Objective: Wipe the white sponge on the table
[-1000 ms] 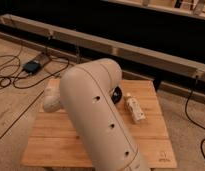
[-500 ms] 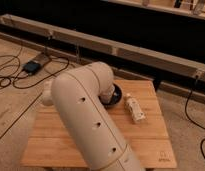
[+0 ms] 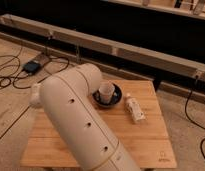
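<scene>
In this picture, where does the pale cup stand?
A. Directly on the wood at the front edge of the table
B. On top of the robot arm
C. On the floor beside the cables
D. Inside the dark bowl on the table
D. The pale cup sits inside the dark bowl near the back of the table; the gripper is not in view, hidden behind the big arm.

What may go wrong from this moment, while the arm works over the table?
The pincer is out of sight, shut. The sponge lies free on the table, so wiping may miss it. The bulky arm hangs close to the cup in the bowl and might knock them.
</scene>
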Robot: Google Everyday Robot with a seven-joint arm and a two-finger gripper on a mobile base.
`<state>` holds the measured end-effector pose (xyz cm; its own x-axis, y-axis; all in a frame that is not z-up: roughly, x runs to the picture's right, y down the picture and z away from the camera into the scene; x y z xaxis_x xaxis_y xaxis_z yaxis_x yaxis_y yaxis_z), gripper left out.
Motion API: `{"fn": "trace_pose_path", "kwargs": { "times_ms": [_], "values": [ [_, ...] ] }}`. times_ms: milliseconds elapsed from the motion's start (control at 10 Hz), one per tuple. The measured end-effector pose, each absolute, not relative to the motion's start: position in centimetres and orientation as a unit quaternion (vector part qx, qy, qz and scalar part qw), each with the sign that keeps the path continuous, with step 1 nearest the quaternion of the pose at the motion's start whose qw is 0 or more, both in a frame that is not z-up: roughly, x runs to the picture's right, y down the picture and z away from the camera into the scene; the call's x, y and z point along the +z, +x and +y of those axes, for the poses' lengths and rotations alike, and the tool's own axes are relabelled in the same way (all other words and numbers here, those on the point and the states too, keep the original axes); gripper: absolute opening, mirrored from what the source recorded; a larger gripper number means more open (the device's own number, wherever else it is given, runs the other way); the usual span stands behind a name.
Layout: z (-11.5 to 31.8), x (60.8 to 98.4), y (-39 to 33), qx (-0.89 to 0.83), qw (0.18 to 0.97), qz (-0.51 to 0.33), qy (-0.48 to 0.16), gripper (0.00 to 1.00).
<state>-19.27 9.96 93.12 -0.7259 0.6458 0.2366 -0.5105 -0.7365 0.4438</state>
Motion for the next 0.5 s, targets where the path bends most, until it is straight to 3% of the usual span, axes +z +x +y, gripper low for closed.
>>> {"fn": "trace_pose_path", "kwargs": {
  "times_ms": [500],
  "values": [
    [13.7, 90.7, -18.8, 0.910, 0.321, 0.203, 0.165, 0.00]
  ]
}}
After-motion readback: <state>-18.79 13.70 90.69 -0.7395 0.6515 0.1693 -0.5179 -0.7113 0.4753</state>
